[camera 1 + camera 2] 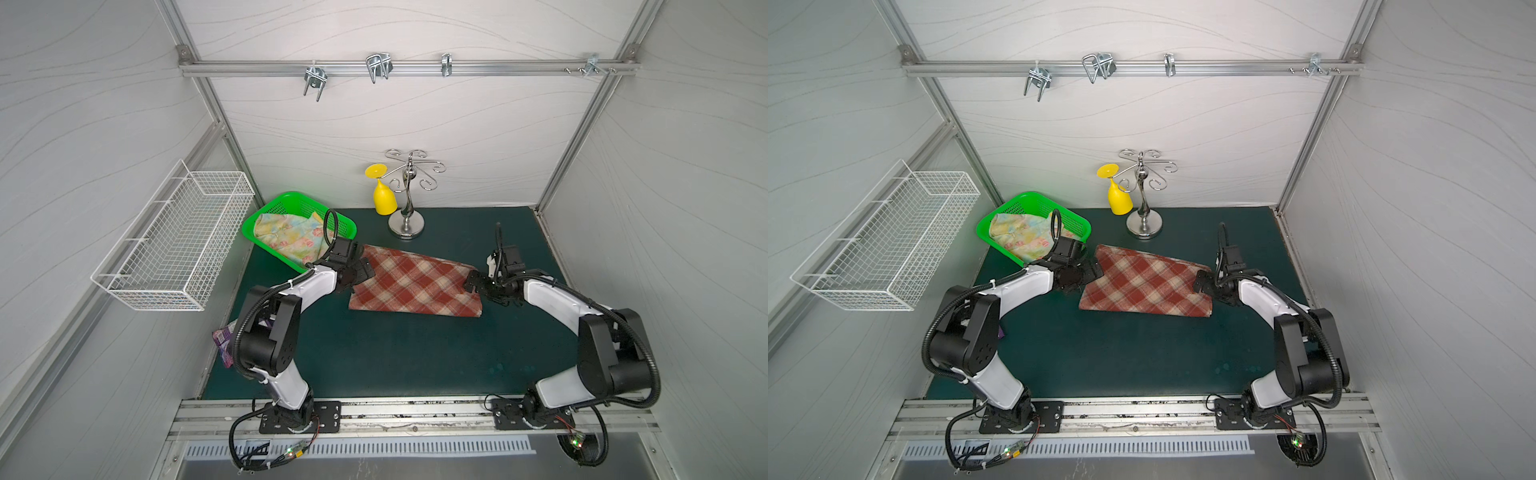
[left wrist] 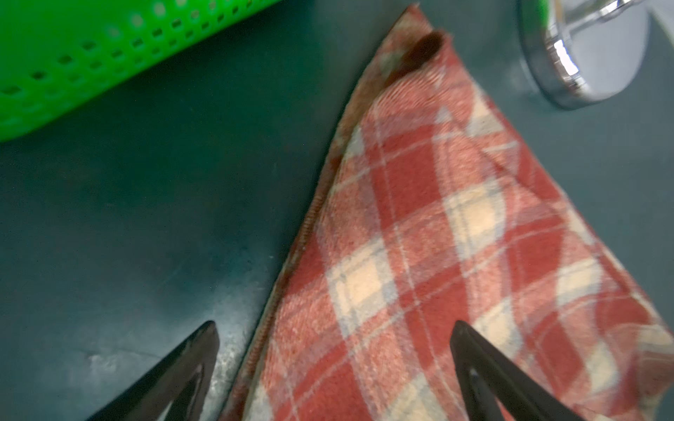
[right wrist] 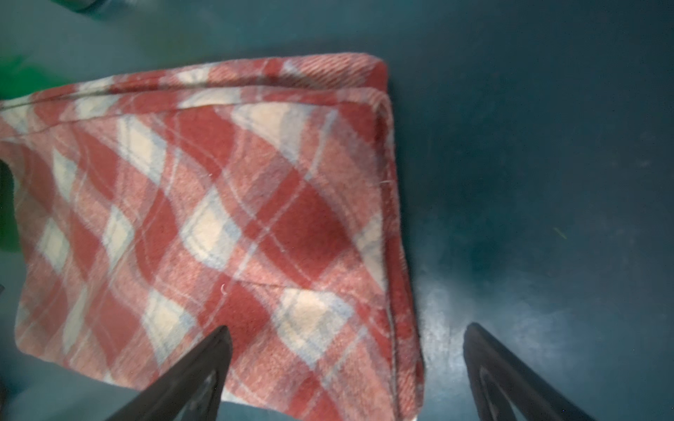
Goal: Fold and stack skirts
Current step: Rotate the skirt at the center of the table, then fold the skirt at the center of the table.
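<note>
Both top views show the plaid skirt point(image 1: 415, 284) folded flat on the desk point(image 1: 395, 357), with the floral skirt point(image 1: 286, 241) in the far-left green basket point(image 1: 266, 205). Spread wide, the left fingers point(image 2: 485, 382) and right fingers point(image 3: 193, 382) flank the plaid skirt; catching only one thick layer could unfold it.

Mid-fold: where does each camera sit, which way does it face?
Top view: high at the front, looking down over the dark green mat; both arms, left gripper and right gripper open.
Top view: beside it, same mat and arms.
Left wrist: behind the open fingers, facing the red-brown and cream plaid skirt's corner and green perforated plastic basket.
Right wrist: behind its fingers, facing the skirt's opposite end.
Shared: the plaid skirt.
</note>
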Robot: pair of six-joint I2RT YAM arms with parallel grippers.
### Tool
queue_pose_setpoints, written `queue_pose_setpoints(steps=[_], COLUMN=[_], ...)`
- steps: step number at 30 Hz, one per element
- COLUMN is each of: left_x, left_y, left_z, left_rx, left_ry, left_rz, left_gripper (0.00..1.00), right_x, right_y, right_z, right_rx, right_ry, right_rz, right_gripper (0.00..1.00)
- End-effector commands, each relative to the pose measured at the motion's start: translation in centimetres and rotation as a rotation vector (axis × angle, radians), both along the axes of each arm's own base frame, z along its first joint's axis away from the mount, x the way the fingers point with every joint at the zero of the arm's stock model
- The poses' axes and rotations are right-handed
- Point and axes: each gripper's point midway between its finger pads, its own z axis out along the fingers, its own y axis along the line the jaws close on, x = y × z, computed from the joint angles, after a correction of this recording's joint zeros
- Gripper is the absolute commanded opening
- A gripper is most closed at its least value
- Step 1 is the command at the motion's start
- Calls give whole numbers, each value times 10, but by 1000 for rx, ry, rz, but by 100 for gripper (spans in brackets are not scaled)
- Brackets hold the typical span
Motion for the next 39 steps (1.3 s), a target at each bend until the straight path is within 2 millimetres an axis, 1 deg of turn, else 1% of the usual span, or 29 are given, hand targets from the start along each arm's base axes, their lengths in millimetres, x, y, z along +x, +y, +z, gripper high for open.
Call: queue_pose_setpoints(steps=[1,4,7,11,17,23,26,31,34,35,37,39], left_x=[13,10,2,-12,-34,-46,-50,-58,-61,-61,-60,-58], left_y=[-7,-13,-18,-25,-35,-48,-52,-49,-45,-45,-45,-46], left_z=[-1,-14,-27,-37,-36,-32,-32,-37,-37,-37,-36,-35], left_rx=[-3,-42,-79,-115,-139,-145,-149,-136,-125,-124,-121,-123], left_ry=[-15,10,32,44,39,41,39,55,55,54,55,55], left_rz=[-28,-27,-28,-30,-37,-71,-71,-69,-63,-63,-67,-69], left_gripper=[99,99,99,99,99,99,99,99,99,99,99,99], right_x=[1,4,7,12,20,24,24,23,23,21,21,21], right_y=[-2,-9,-14,-13,-9,-5,-7,-14,-19,-21,-23,-22], right_z=[-7,-14,-21,-26,-32,-43,-47,-54,-52,-54,-57,-60], right_rx=[-2,7,39,49,59,78,73,37,31,26,43,55], right_ry=[-2,13,36,42,43,65,68,90,86,95,111,137], right_rz=[15,-5,-25,-20,-6,-4,-9,-29,-49,-56,-66,-67], right_gripper=[99,99,99,99,98,89,86,73,71,68,55,46])
